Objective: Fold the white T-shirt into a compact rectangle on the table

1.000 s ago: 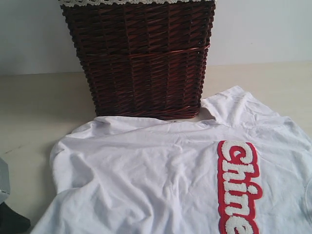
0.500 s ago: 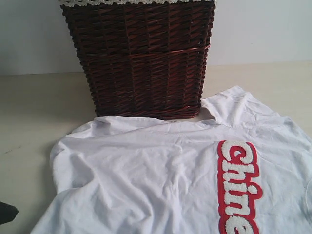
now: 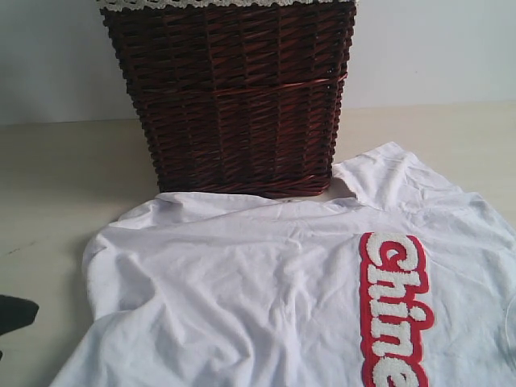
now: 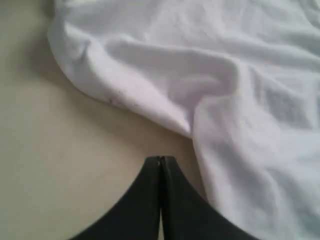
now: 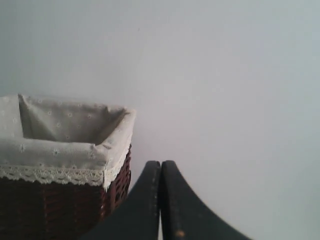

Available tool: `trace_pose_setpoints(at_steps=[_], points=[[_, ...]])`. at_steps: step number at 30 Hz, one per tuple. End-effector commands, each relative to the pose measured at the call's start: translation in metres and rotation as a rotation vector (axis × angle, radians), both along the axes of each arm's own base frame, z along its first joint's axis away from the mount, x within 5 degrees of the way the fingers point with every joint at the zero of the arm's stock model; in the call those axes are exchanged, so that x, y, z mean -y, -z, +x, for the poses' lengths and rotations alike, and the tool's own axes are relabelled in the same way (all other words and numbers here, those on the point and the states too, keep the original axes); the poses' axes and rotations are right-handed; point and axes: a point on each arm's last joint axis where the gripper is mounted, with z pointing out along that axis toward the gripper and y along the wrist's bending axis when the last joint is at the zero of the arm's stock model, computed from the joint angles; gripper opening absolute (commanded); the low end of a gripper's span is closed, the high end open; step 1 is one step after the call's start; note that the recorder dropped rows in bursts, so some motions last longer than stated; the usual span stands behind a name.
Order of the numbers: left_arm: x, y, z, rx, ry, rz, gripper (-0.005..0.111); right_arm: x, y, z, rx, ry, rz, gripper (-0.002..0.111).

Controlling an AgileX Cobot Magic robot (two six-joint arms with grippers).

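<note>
The white T-shirt (image 3: pixel 266 298) lies spread and wrinkled on the beige table (image 3: pixel 56 185), its red-outlined lettering (image 3: pixel 393 310) on the right side. In the left wrist view a rumpled edge of the white T-shirt (image 4: pixel 200 75) lies just ahead of my left gripper (image 4: pixel 160 159), which is shut with nothing between its black fingers and hovers over bare table (image 4: pixel 55 165) beside the cloth. A dark tip of that left gripper (image 3: pixel 14 313) shows at the left edge of the exterior view. My right gripper (image 5: pixel 161 163) is shut and empty, raised near the basket's top, out of the exterior view.
A dark brown wicker basket (image 3: pixel 234 97) with a lace-trimmed cloth lining (image 5: pixel 65 145) stands behind the shirt, touching its upper edge. A pale wall (image 5: pixel 225 75) rises behind it. Bare table shows left of the shirt and at the far right (image 3: pixel 451 137).
The dark tip of my left gripper at the lower left edge has shifted: lower and partly gone half a second ago, now a little higher and further in. The shirt has not moved.
</note>
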Motion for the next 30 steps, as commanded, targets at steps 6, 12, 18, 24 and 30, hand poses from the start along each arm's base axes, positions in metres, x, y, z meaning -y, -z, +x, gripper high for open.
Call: trace_pose_setpoints(at_steps=[6, 12, 18, 24, 30], points=[[0.01, -0.063, 0.014, 0.143, -0.008, -0.212, 0.0, 0.043, 0.026, -0.082, 0.002, 0.183, 0.125, 0.0], [0.017, -0.091, 0.0, 0.2, -0.017, -0.296, 0.0, 0.053, 0.105, -0.12, -0.105, 0.16, 0.215, 0.0], [0.02, -0.106, -0.012, 0.296, 0.004, -0.277, 0.0, 0.054, 0.152, -0.122, -0.235, 0.181, 0.264, 0.0], [0.021, -0.112, -0.017, 0.328, 0.012, -0.273, 0.0, 0.044, 0.156, -0.123, -0.312, 0.09, 0.432, 0.0], [0.021, -0.104, -0.018, 0.305, 0.005, -0.273, 0.0, 0.045, 0.171, -0.121, -0.4, 0.131, 0.5, 0.0]])
